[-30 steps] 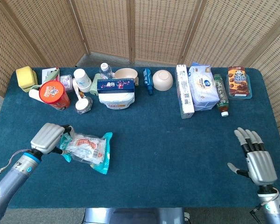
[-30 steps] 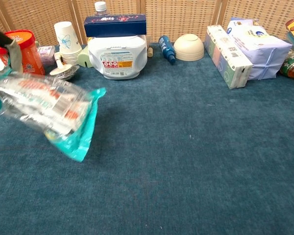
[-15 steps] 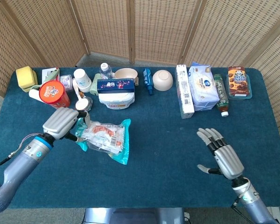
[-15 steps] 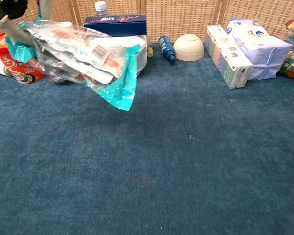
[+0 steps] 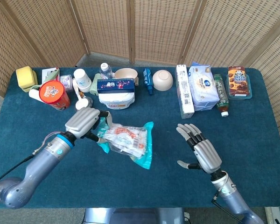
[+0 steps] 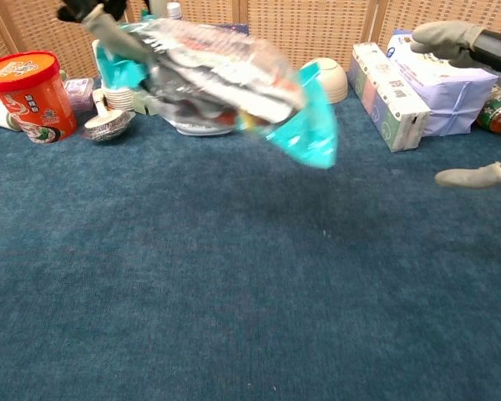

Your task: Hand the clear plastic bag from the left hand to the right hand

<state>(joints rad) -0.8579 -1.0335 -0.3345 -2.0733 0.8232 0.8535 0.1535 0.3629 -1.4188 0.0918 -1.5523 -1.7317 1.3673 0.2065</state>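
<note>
Left hand (image 5: 83, 122) grips clear plastic bag with teal edge (image 5: 128, 140) above blue counter (image 5: 168, 154); right hand (image 5: 200, 151) empty, fingers spread.

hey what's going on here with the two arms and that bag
A two-armed robot is passing a clear plastic bag with teal edges from one robot hand to the other. The left robot hand holds the bag by one end, lifted off the blue table. The right robot hand is open, fingers spread, facing the bag but not touching it. A row of packets, cups and bowls stands along the back of the table.
</note>
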